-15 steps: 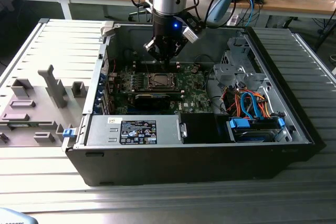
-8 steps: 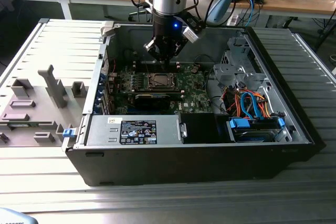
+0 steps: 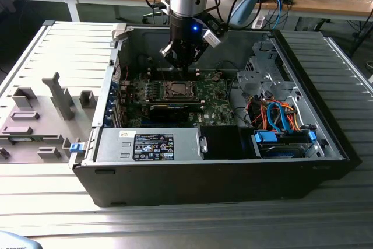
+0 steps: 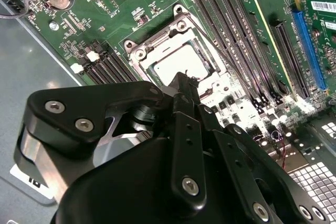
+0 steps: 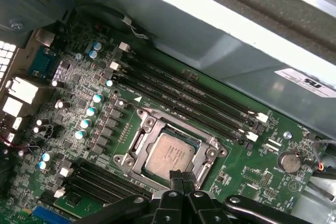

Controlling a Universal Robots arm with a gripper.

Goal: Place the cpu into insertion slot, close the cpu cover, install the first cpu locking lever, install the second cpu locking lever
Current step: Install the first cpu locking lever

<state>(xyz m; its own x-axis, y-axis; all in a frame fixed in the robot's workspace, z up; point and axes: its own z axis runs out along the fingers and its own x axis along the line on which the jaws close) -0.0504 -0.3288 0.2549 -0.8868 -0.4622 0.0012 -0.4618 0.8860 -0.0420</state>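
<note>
The cpu point(image 5: 169, 154), a dull silver square, lies in the insertion slot point(image 5: 135, 141) on the green motherboard; in the second wrist view the cpu point(image 4: 180, 64) shines bright inside the insertion slot point(image 4: 140, 53). The cpu cover point(image 5: 209, 151), a silver frame, lies flat around the chip. A thin locking lever point(image 5: 176, 123) runs along one side of the socket. My gripper point(image 5: 181, 178) hangs just above the socket's edge, fingers pressed together with nothing between them. In the exterior view the gripper point(image 3: 183, 63) hovers inside the open case over the insertion slot point(image 3: 176, 90).
Long black memory slots point(image 5: 184, 98) flank the socket. A row of capacitors point(image 5: 89, 114) and a coin battery point(image 5: 288, 161) stand on the board. A silver-grey power supply box point(image 3: 152, 146), drive bays with blue and orange cables point(image 3: 278, 118), and case walls hem in the board.
</note>
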